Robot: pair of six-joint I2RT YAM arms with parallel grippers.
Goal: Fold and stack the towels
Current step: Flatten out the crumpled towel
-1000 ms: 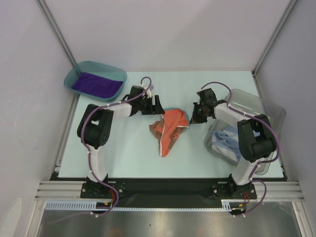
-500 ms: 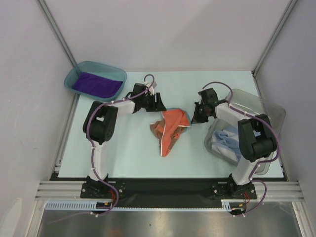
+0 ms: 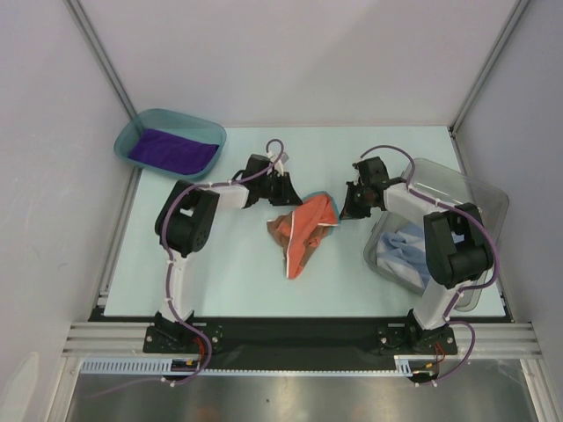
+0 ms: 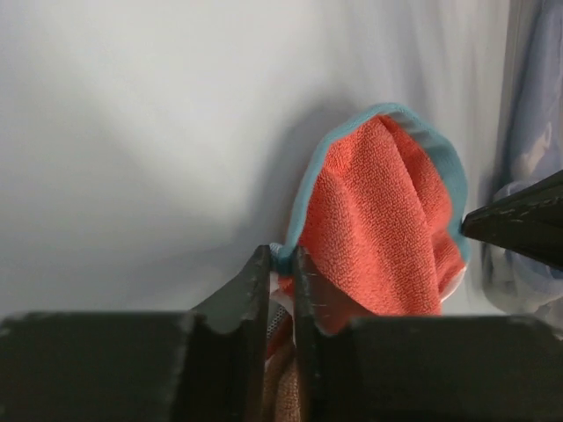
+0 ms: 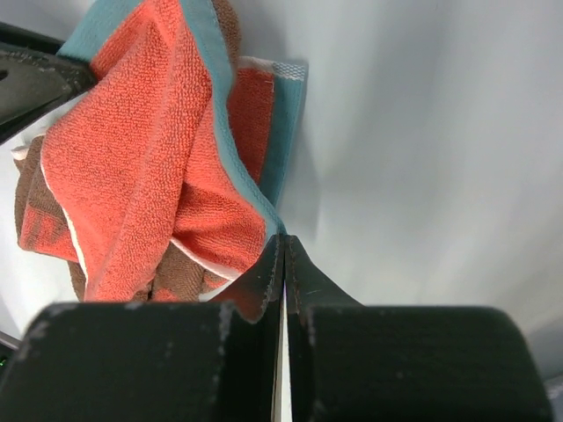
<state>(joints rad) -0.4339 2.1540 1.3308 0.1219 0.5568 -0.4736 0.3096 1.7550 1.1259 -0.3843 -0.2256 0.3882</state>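
Left tool (image 4: 281,257) closer; tray's (image 3: 176,121) purple towel (image 3: 173,151)

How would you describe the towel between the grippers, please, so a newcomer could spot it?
On the pale green tabletop, look between the left gripper and right gripper. The crumpled orange-red cloth towel with a light-blue edge lies there, the only towel outside the teal tray and clear bin.

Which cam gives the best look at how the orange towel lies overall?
Top external. It shows the whole orange towel, crumpled on the table between the two arms. The left wrist view shows only a raised fold edged in light blue. The right wrist view shows the folds close up, cut off at the frame edge.
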